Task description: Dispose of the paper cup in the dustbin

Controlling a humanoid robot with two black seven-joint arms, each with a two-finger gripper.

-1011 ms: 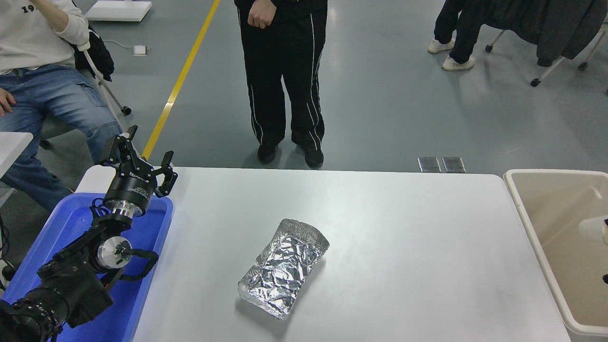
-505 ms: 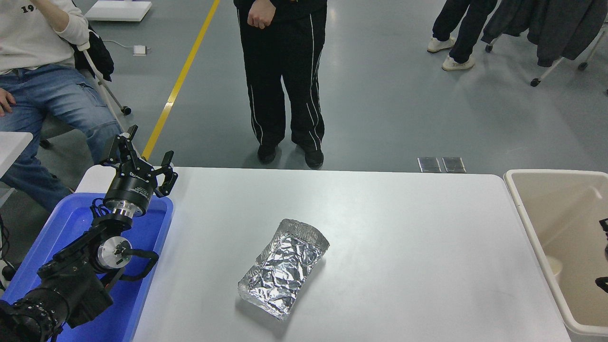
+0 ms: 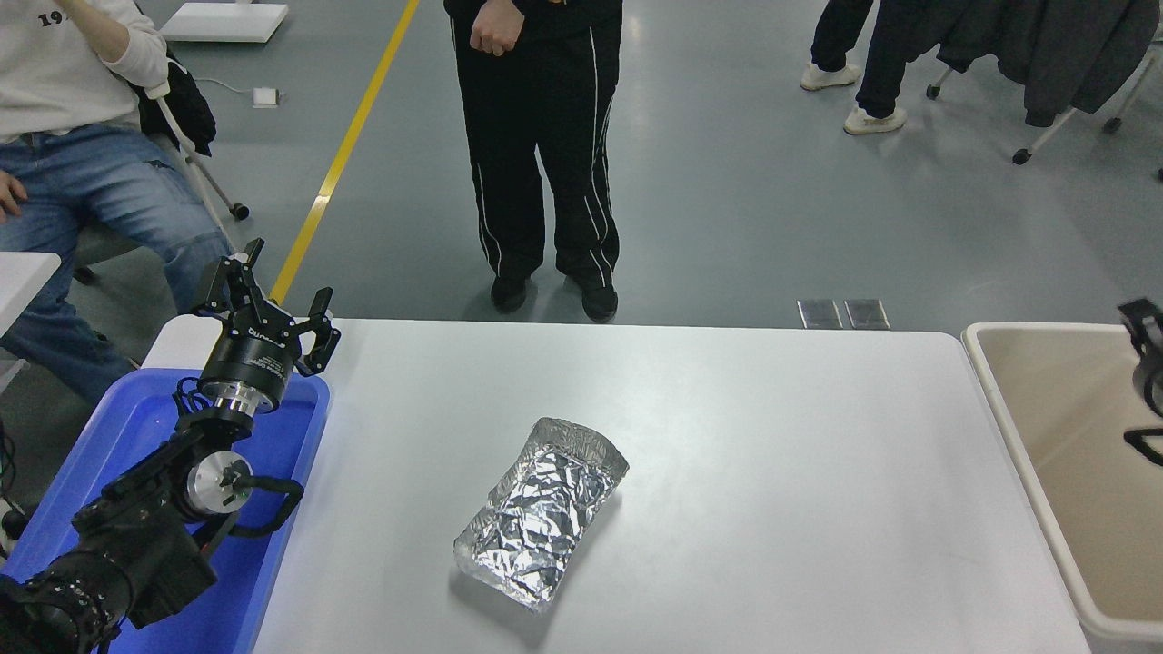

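We find the right end effector [image 3: 1147, 381] at the right edge, over the dustbin [image 3: 1018, 454]; its grip state we cannot tell. The paper cup is not visible to us. Left end effector [image 3: 263, 304], released, sits lower left.

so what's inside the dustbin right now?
Only bare beige floor and walls show inside the dustbin; no paper cup is visible. Its right part runs out of frame, and the right gripper at the edge covers some, so the cup may sit there.

Open white table [image 3: 772, 436] across the centre and right of frame; only crumpled foil pouch [image 3: 542, 510] in lower centre, blue tray [image 3: 300, 472] at lower left.
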